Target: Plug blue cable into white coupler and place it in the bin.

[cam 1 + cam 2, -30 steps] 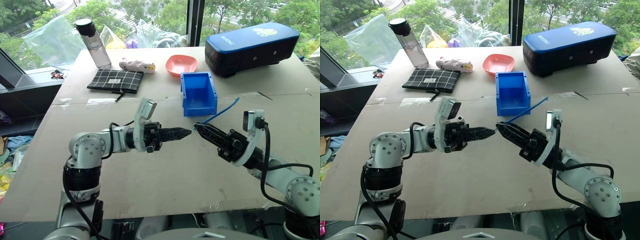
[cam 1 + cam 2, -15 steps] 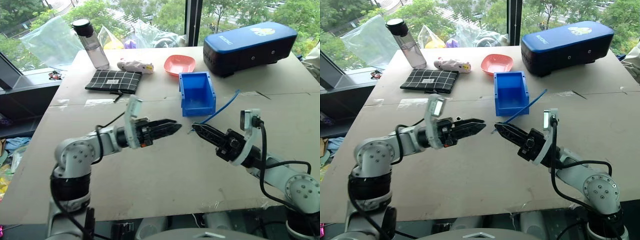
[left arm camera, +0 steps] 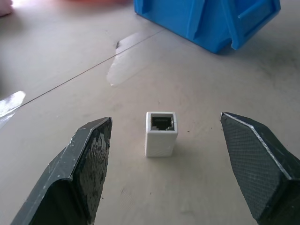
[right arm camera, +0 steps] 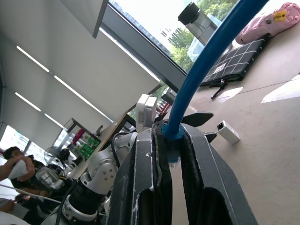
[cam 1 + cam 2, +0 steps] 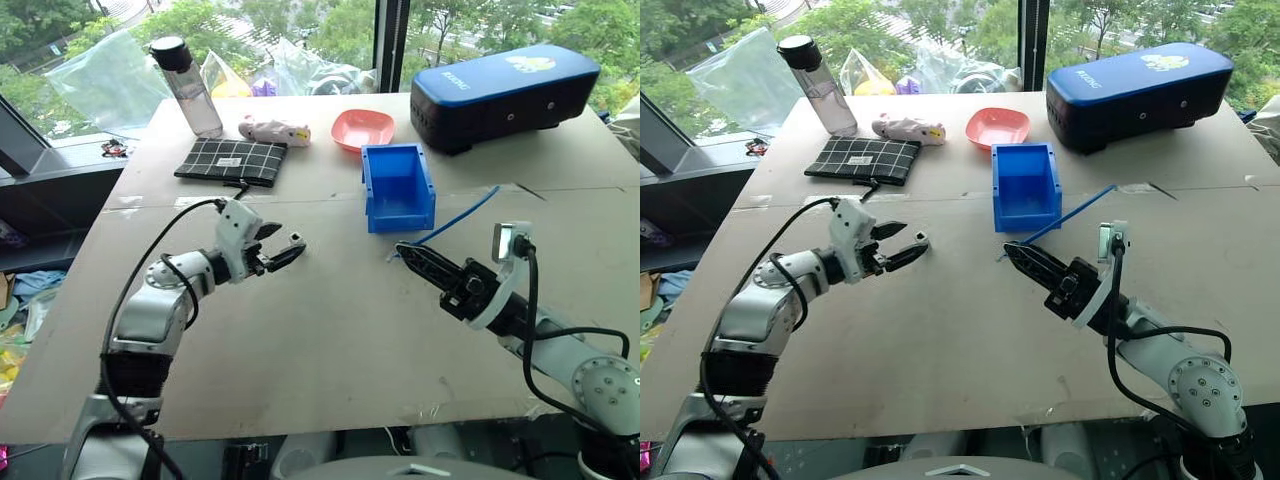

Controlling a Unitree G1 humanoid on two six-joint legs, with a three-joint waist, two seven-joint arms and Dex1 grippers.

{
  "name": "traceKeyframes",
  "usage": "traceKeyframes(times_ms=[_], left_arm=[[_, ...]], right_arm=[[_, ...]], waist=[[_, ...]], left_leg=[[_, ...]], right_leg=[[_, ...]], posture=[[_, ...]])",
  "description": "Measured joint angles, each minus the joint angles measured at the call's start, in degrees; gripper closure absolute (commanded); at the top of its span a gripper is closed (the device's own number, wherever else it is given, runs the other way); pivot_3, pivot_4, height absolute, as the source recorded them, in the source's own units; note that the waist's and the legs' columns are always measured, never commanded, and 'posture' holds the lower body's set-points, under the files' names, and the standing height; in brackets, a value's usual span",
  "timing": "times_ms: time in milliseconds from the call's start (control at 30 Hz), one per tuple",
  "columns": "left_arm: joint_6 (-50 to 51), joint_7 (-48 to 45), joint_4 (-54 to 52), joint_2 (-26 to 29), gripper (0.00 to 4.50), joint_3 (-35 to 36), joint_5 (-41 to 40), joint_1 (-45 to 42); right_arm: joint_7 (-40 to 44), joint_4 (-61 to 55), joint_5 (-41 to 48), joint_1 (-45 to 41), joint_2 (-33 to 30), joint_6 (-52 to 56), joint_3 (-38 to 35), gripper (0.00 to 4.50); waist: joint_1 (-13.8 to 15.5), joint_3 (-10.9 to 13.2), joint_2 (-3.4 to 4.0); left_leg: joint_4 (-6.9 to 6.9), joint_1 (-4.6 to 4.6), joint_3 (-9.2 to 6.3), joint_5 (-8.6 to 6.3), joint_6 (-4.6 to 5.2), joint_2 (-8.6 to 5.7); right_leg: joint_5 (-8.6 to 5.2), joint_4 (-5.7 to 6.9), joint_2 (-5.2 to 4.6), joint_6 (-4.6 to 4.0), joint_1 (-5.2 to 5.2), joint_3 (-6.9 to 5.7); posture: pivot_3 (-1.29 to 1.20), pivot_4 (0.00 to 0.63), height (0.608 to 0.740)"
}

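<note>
The white coupler [image 3: 161, 132] stands on the tan table with its dark socket facing up. My left gripper [image 5: 286, 240] is open just above the table, its two fingers [image 3: 84, 164] either side of the coupler and apart from it. My right gripper [image 5: 404, 250] is shut on the plug end of the blue cable [image 5: 462, 214], which rises in an arc behind it. It hovers right of centre, in front of the bin [image 5: 397, 186]. The right wrist view shows the blue cable [image 4: 206, 65] clamped between the fingers and the coupler [image 4: 228, 132] beyond.
At the back stand a pink bowl [image 5: 363, 128], a dark-blue case [image 5: 502, 92], a pink toy [image 5: 274, 131], a checked pouch [image 5: 231, 160] and a water bottle [image 5: 187, 87]. Plastic bags lie along the far edge. Bare table lies between the two grippers.
My left gripper has opened, rolled over and swung left and down, away from the right gripper's tip. The right gripper has kept its place, still shut on the cable.
</note>
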Motion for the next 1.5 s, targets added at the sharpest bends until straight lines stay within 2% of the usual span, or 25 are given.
traceKeyframes(times_ms=[67, 133, 233, 333, 533, 700, 867, 1033, 1200, 1500], left_arm=[[-2.9, -1.0, 4.3, -0.7, 0.78, -1.8, 2.4, -2.2], [-5.9, -1.3, 9.6, -1.6, 1.30, -3.0, 5.1, -4.2], [-9.4, -2.1, 15.9, -2.4, 2.39, -4.1, 7.8, -6.1], [-12.2, -3.7, 18.7, -2.9, 3.96, -4.0, 8.8, -7.1], [-12.6, -8.7, 18.6, -4.2, 3.97, -4.1, 7.8, -7.4], [-8.6, -18.7, 5.4, -4.7, 3.97, -9.6, 5.1, -6.6], [-7.7, -22.6, 3.8, -7.3, 3.97, -18.8, 9.3, -8.0], [-10.2, -24.3, 7.2, -8.1, 3.97, -21.7, 12.7, -10.7], [-11.3, -25.6, 8.1, -8.3, 3.97, -22.0, 13.7, -11.5], [-11.6, -26.7, 8.3, -8.2, 3.97, -22.1, 15.0, -12.1]], right_arm=[[-0.1, 0.0, -0.1, 0.1, -0.3, -0.1, -0.1, 4.50], [-0.3, -0.2, -0.2, 0.4, -0.3, -0.2, -0.2, 4.50], [-0.9, -1.6, -0.4, 2.1, -0.4, -0.8, -0.3, 4.50], [-1.4, -2.5, -0.7, 2.9, -0.4, -1.4, -0.3, 4.50], [-0.4, -3.4, -6.2, 3.0, -1.9, -2.5, 0.0, 4.50], [7.3, -2.7, -20.8, -2.2, -7.3, -3.4, 6.2, 4.50], [17.9, 5.4, -36.1, -9.8, -10.7, -6.2, 15.1, 4.50], [25.3, 12.0, -45.2, -14.8, -10.7, -9.3, 19.5, 4.50], [30.8, 16.0, -51.5, -16.2, -10.2, -12.5, 22.5, 4.50], [34.0, 19.3, -58.3, -17.5, -7.1, -15.3, 23.5, 4.50]], waist=[[0.0, 0.0, 0.00], [0.0, 0.0, 0.00], [0.1, 0.0, -0.01], [0.1, 0.0, -0.04], [0.2, 0.0, -0.06], [0.0, 0.0, -0.06], [0.0, 0.0, -0.07], [0.0, 0.0, -0.07], [0.1, 0.0, -0.08], [0.0, -0.1, -0.09]], left_leg=[[-0.01, -0.01, 0.00, 0.00, 0.00, 0.00], [-0.01, -0.01, 0.00, 0.00, 0.00, 0.01], [0.00, -0.03, 0.00, 0.00, 0.01, 0.00], [0.02, -0.02, 0.00, 0.00, 0.01, 0.00], [0.05, -0.05, -0.01, 0.00, 0.02, -0.01], [0.06, -0.04, 0.00, 0.00, 0.02, -0.01], [0.09, -0.03, 0.03, 0.00, 0.02, -0.01], [0.10, -0.04, 0.00, 0.01, 0.01, 0.00], [0.12, -0.05, -0.01, 0.01, 0.01, -0.01], [0.13, -0.04, -0.01, 0.01, 0.01, -0.01]], right_leg=[[0.00, 0.01, 0.01, 0.00, -0.02, -0.02], [0.00, 0.02, 0.01, 0.00, -0.03, 0.00], [0.00, 0.02, 0.00, 0.01, -0.03, 0.00], [0.00, 0.02, -0.01, 0.01, -0.02, 0.01], [0.00, 0.03, -0.01, 0.01, -0.02, -0.03], [0.00, 0.04, 0.00, 0.01, -0.01, -0.03], [0.00, 0.06, 0.10, 0.01, -0.01, -0.04], [0.01, 0.05, 0.08, 0.01, -0.02, -0.05], [0.01, 0.05, 0.05, 0.01, -0.01, -0.05], [0.01, 0.07, 0.06, 0.01, -0.02, -0.04]], posture=[[0.00, 0.150, 0.740], [0.00, 0.150, 0.740], [0.00, 0.150, 0.740], [0.00, 0.150, 0.740], [0.00, 0.150, 0.740], [0.00, 0.150, 0.740], [0.00, 0.150, 0.740], [0.00, 0.150, 0.740], [0.00, 0.150, 0.740], [0.00, 0.150, 0.740]])
